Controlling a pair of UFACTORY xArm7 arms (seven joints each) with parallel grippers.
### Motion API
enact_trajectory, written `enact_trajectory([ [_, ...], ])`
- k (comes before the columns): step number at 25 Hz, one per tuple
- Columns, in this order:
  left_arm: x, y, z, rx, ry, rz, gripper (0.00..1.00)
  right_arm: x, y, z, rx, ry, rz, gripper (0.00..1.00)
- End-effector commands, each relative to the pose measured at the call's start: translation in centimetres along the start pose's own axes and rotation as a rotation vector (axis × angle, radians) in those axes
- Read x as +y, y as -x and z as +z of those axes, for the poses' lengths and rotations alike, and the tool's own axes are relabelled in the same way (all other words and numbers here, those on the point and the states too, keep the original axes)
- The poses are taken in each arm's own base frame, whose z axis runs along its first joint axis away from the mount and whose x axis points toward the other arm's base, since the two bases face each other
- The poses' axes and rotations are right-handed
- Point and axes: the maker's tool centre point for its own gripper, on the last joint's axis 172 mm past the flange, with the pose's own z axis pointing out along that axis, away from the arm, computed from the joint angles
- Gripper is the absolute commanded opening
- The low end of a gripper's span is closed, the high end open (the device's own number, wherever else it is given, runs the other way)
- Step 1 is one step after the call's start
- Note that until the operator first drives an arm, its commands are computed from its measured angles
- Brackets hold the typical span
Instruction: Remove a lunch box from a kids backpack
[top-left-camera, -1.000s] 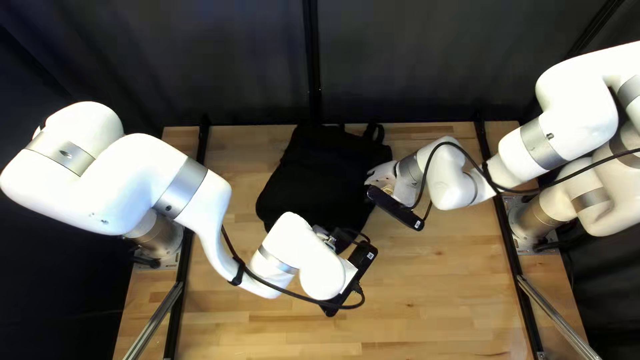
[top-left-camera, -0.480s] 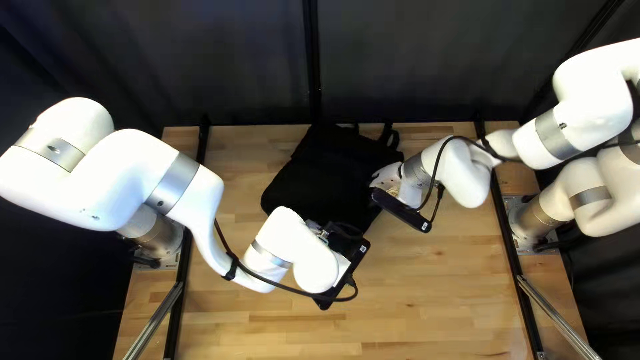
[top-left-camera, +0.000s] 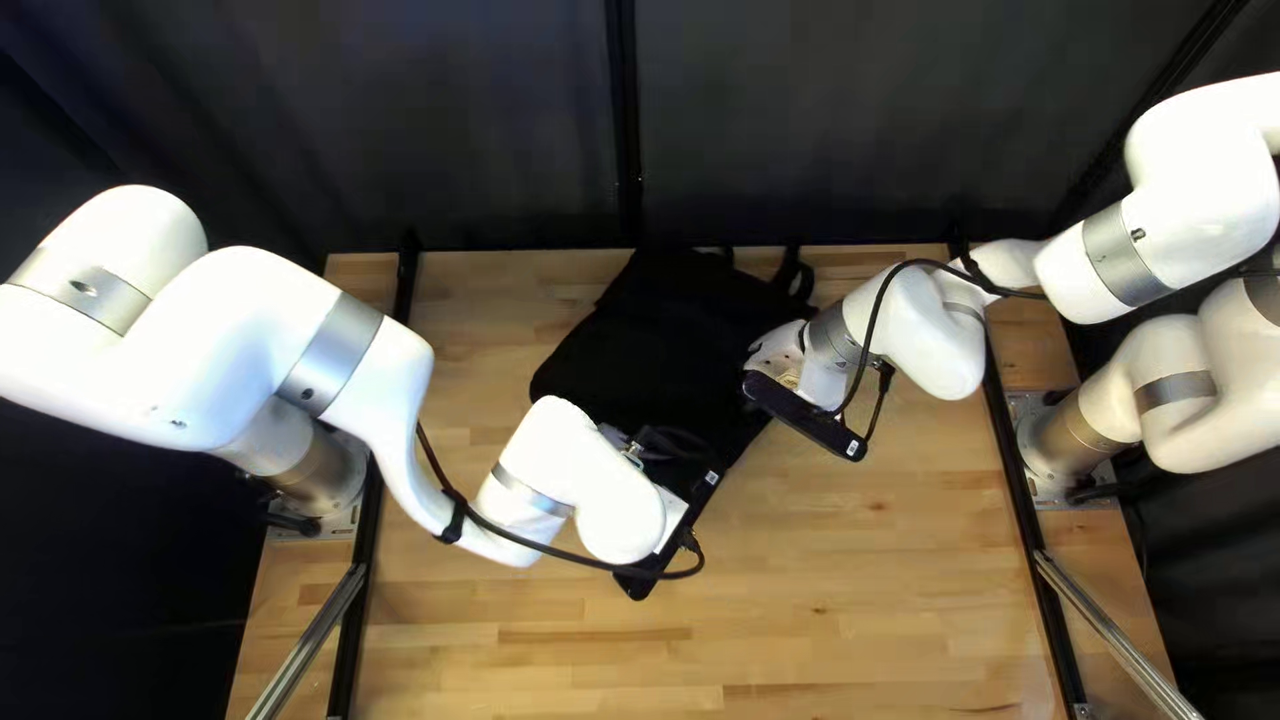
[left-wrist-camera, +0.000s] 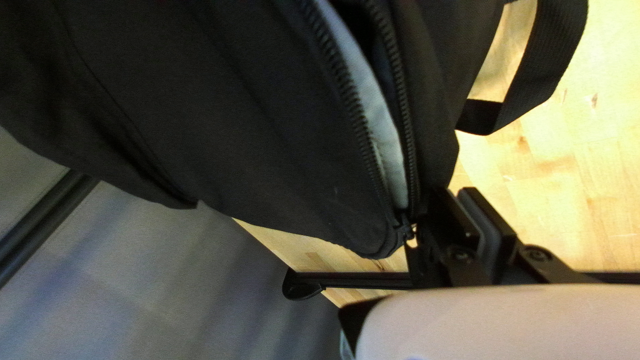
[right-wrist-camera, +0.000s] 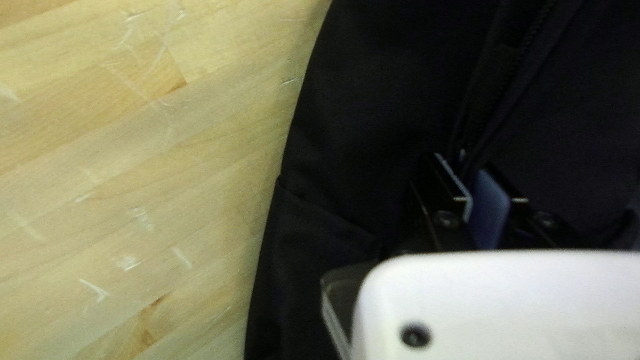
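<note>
The black backpack (top-left-camera: 654,347) lies on the table between my arms. My left gripper (top-left-camera: 635,451) is at its near end in the top left view, my right gripper (top-left-camera: 776,360) at its right side. In the left wrist view the backpack (left-wrist-camera: 220,120) has a partly open zipper (left-wrist-camera: 363,127) showing pale grey material; whether that is lining or a lunch box I cannot tell. My left gripper (left-wrist-camera: 460,193) is shut beside the zipper's end. In the right wrist view my right gripper (right-wrist-camera: 461,165) is shut on the backpack (right-wrist-camera: 373,133) beside a zipper.
The wooden table (top-left-camera: 854,574) stretches around the backpack, with dark rails along both sides. A strap loop (left-wrist-camera: 560,60) lies past the zipper in the left wrist view. Black cables hang along both forearms.
The backpack has shifted a little to the right, together with my right gripper. My left arm has moved left and slightly toward the table's far edge.
</note>
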Motion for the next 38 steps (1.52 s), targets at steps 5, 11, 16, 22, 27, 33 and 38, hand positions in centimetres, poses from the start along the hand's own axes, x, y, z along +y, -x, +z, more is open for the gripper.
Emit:
enact_trajectory([
  [5,-0.7,2.6,1.2,0.009,0.008,-0.034,0.00,-0.6,0.0,0.1,0.002,-0.010,0.000,0.00],
  [11,-0.9,4.3,1.9,0.062,0.010,-0.068,0.00,-0.8,0.1,0.1,0.004,-0.014,-0.001,0.00],
  [16,-1.2,5.0,2.7,0.100,0.012,-0.084,0.00,-1.0,0.1,0.2,0.005,-0.016,-0.002,0.00],
  [22,-1.7,6.5,3.7,0.126,0.016,-0.102,0.00,-1.1,0.2,0.3,0.005,-0.017,-0.003,0.00],
  [27,-2.0,7.9,4.7,0.165,0.020,-0.115,0.00,-1.1,0.1,0.4,0.006,-0.016,-0.002,0.00],
  [33,-3.0,9.5,6.0,0.208,0.029,-0.130,0.00,-1.1,0.1,0.1,0.008,-0.016,-0.004,0.00],
  [38,-4.3,10.4,7.1,0.243,0.043,-0.132,0.00,-1.1,0.2,0.1,0.007,-0.016,-0.004,0.00],
])
